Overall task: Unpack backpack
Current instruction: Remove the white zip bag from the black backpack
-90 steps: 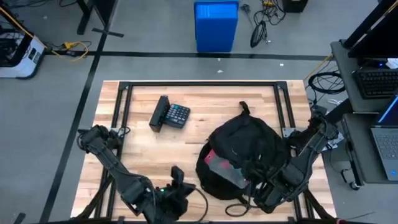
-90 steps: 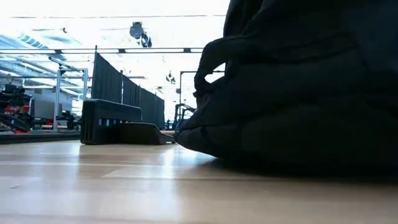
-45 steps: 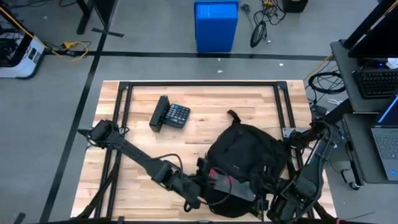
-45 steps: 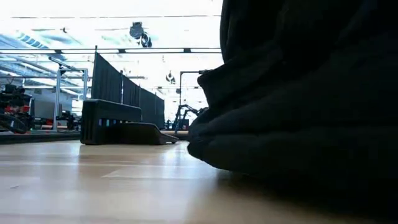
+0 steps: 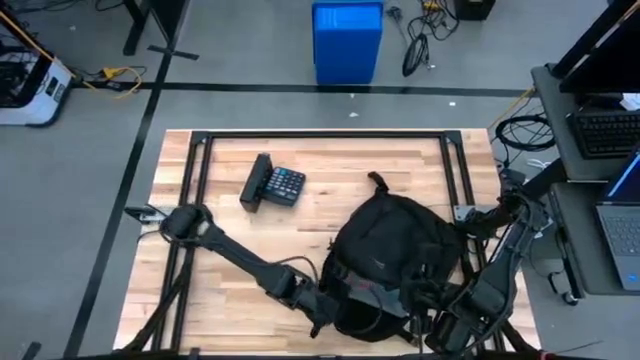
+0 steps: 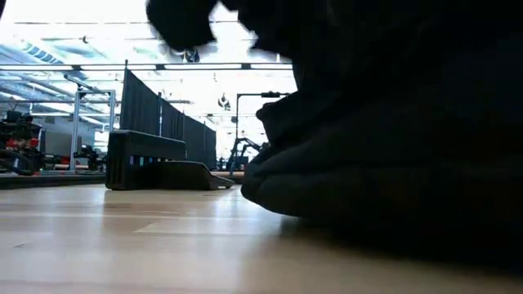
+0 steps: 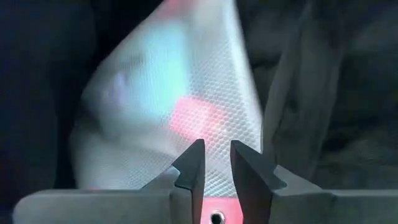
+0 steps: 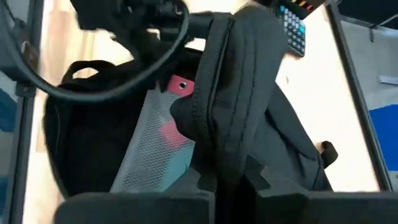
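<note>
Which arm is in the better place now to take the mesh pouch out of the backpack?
The left. Its tool points at the mesh pouch in the backpack's opening, fingers barely apart. The right tool is clamped on the backpack's flap, holding it open.

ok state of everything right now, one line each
backpack: lying on the table, opened at its near edge
mesh pouch: partly inside the backpack
calculator: on the table, apart from the backpack
left gripper: nearly shut, at the pouch
right gripper: shut on the backpack's edge
</note>
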Controlling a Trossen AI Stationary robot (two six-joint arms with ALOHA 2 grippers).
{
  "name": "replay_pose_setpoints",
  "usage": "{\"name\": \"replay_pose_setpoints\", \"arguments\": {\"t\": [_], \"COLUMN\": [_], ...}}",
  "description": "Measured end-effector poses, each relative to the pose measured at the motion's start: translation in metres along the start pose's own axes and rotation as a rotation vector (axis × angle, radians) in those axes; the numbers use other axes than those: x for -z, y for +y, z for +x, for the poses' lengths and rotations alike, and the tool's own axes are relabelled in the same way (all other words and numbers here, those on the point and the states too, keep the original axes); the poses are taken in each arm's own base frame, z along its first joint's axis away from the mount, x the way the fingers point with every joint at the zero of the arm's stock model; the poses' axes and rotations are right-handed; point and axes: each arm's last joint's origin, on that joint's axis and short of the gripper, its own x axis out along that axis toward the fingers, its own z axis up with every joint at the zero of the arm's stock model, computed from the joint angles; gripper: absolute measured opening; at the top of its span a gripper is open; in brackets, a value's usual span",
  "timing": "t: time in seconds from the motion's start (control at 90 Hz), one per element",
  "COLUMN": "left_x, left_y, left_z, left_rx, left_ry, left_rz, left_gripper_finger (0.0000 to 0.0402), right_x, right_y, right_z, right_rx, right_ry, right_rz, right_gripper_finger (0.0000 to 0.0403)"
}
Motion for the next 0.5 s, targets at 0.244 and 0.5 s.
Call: {"name": "replay_pose_setpoints", "arguments": {"t": [0.244,0.5], "left_x": [-0.009,-0.021], "left_y": [0.012,0.04], "left_z": [0.011,0.005], "left_rx": [-0.161,-0.292], "left_ry": [-0.095,-0.147], "left_rz": [-0.081,-0.083], "left_gripper_finger": [0.0084,0.0082], "right_x": [0.004,0.006], "right_y": [0.007,0.009], "right_z": [-0.006,-0.008], "right_rx": [-0.045,-0.064], "right_ry": [-0.003,0.004], "right_rz": [-0.079,-0.064], "right_gripper_finger": [0.0,0.0]}}
